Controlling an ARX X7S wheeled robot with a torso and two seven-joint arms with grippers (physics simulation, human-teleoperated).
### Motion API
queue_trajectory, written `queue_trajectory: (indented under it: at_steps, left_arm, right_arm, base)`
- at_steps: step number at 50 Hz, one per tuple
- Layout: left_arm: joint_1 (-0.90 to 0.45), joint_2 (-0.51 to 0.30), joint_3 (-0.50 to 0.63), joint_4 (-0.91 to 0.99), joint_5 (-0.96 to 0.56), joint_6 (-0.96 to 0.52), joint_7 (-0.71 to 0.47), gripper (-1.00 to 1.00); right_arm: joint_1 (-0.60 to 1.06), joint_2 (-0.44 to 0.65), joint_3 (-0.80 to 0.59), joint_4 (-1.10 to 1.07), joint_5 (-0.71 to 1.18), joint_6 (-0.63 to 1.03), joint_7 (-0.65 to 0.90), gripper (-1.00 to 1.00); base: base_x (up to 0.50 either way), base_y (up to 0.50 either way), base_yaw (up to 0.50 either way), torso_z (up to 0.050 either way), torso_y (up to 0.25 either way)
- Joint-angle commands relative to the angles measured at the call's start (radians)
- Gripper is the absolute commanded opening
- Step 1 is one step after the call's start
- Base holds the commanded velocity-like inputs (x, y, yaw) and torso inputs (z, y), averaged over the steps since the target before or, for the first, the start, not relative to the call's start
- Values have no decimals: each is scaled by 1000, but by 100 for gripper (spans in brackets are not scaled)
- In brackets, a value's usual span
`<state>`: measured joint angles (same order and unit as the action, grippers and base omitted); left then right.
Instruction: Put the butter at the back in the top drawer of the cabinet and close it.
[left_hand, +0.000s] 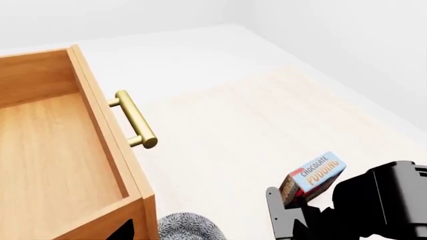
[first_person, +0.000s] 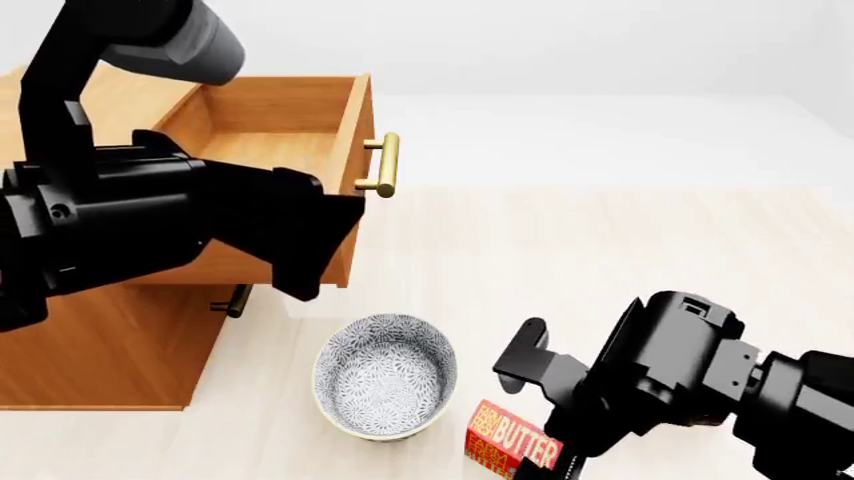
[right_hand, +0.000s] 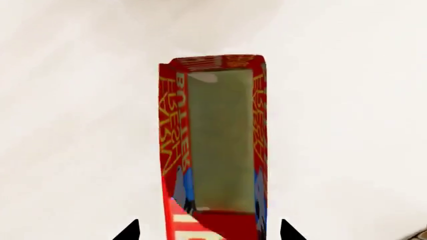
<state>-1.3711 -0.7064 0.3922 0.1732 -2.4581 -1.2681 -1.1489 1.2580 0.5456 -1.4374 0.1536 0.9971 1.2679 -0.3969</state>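
At five o'clock of the bowl (first_person: 384, 375), right pincer (first_person: 567, 455) straddles the butter (first_person: 511, 448), jaws wide, unclosed; next, squeeze and carry to the open top drawer (first_person: 274, 135).

A tilted box (left_hand: 313, 179) at the lower right of the left wrist view reads "CHOCOLATE PUDDING" on its blue face. At the bottom edge of the head view, a red box (first_person: 513, 446) shows "BUTTER" in white; its smaller yellow lettering is unreadable.

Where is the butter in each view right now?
Head view: the butter sits at the bottom edge, just right of the bowl.
Right wrist view: it fills the centre.
Left wrist view: not in it.
Shared landmark: the bowl, also in the left wrist view.
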Motion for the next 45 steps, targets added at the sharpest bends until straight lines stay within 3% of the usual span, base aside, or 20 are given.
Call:
queue_trajectory:
  at_steps: [1,5,6,19,35,45]
  left_arm:
    - [0,-5,9,6,1,7,7,100]
    - [0,-6,10,6,4,8,11,100]
    - [1,-7,10,6,4,8,12,100]
    - [0,-12,18,10,11,14,19,100]
    - [-13,-15,-53,48,43,-41,100,100]
    - [-27,14,-75,38,90,-189,218,100]
  right_arm:
    - [-34,-21,-36,55,-30,-43,-34,100]
    - [-43,-23,-46,59,-35,-49,-38,100]
    - [-45,-23,-49,59,-37,-50,-39,-100]
    - [-44,6,-46,4,-54,-68,10,-100]
    - [135,255,115,-428,161,147,187,-100]
    - [241,368,207,-577,314,219,236,-100]
  base:
    - [0,0,0,0,0]
    - [0,0,0,0,0]
    - [0,0,0,0,0]
    - [0,0,0,0,0]
    - [0,0,0,0,0]
    - [0,0,0,0,0]
